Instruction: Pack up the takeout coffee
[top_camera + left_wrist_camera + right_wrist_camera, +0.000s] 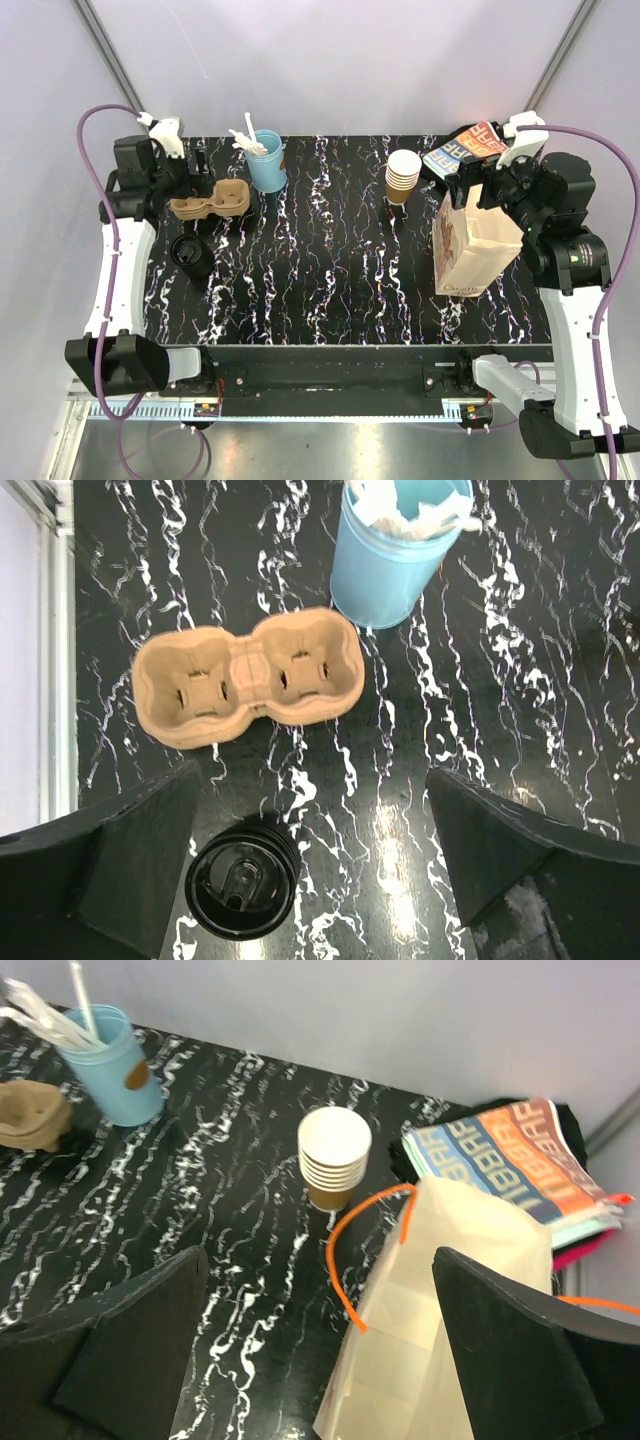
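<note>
No single brown ribbed cup shows in any view. A tan paper bag with orange handles stands at the right; the right wrist view shows its top. My right gripper is open and empty just above the bag's top, with its right finger over the bag. My left gripper is open and empty at the far left, above the table. It hangs by a brown two-cup carrier, with a black lidded round thing nearer the front.
A stack of nested brown cups stands back centre-right, also in the right wrist view. A light-blue cup with white utensils stands at the back. Colourful printed packets lie behind the bag. The carrier and the black thing sit at the left.
</note>
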Robot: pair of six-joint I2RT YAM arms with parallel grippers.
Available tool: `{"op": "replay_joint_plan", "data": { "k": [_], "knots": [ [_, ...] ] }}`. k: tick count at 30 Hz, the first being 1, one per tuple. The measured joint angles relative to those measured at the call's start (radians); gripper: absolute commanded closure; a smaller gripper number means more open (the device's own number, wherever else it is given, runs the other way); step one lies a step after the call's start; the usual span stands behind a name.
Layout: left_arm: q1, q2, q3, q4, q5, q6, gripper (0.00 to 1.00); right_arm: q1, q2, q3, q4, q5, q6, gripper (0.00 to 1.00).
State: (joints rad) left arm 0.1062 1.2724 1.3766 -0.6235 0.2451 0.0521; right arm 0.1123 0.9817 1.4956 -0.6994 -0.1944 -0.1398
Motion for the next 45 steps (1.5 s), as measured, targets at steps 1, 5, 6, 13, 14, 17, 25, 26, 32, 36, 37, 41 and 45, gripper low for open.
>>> {"op": "replay_joint_plan", "data": {
  "k": [1, 5, 6, 13, 14, 17, 25, 26, 32, 36, 37, 41, 45],
  "knots": [
    [-0.004, -0.001, -0.008, 0.002, -0.005, 0.001, 0.01, 0.0, 0.0, -0.009, -0.001, 0.022, -0.002, 0.0],
    [-0.019, -0.002, -0.053, 0.018, -0.025, 0.008, 0.01, 0.0, -0.011, -0.045, 0.0, 0.119, -0.014, 0.02],
    [-0.019, -0.002, -0.061, 0.02, -0.03, 0.01, 0.01, 0.0, -0.018, -0.058, -0.002, 0.132, -0.018, 0.03],
    [-0.02, -0.002, -0.12, 0.043, -0.078, 0.028, 0.01, 0.0, -0.072, -0.106, -0.057, 0.148, -0.045, 0.08],
    [-0.02, -0.002, -0.126, 0.045, -0.081, 0.029, 0.01, 0.0, -0.078, -0.105, -0.063, 0.142, -0.048, 0.09],
    [-0.02, -0.001, -0.136, 0.05, -0.09, 0.031, 0.01, 0.0, -0.091, -0.095, -0.101, 0.113, -0.056, 0.11],
    [-0.026, 0.049, -0.142, 0.069, -0.135, 0.045, 0.01, 0.0, -0.105, -0.093, -0.169, 0.082, -0.089, 0.11],
    [-0.026, 0.066, -0.142, 0.071, -0.145, 0.045, 0.01, 0.0, -0.108, -0.091, -0.179, 0.069, -0.09, 0.11],
    [-0.027, 0.179, -0.142, 0.088, -0.188, 0.045, 0.05, -0.001, -0.111, 0.011, -0.246, -0.039, -0.091, 0.12],
    [-0.027, 0.252, -0.142, 0.114, -0.202, 0.045, 0.08, -0.001, -0.121, 0.056, -0.259, -0.102, -0.089, 0.13],
    [-0.027, 0.27, -0.141, 0.122, -0.205, 0.045, 0.08, -0.001, -0.127, 0.061, -0.264, -0.116, -0.089, 0.14],
    [-0.029, 0.343, -0.119, 0.143, -0.224, 0.044, 0.11, -0.001, -0.132, 0.066, -0.276, -0.154, -0.089, 0.14],
    [-0.032, 0.41, -0.074, 0.171, -0.246, 0.036, 0.14, -0.001, -0.126, 0.066, -0.287, -0.178, -0.089, 0.15]
  ]
}}
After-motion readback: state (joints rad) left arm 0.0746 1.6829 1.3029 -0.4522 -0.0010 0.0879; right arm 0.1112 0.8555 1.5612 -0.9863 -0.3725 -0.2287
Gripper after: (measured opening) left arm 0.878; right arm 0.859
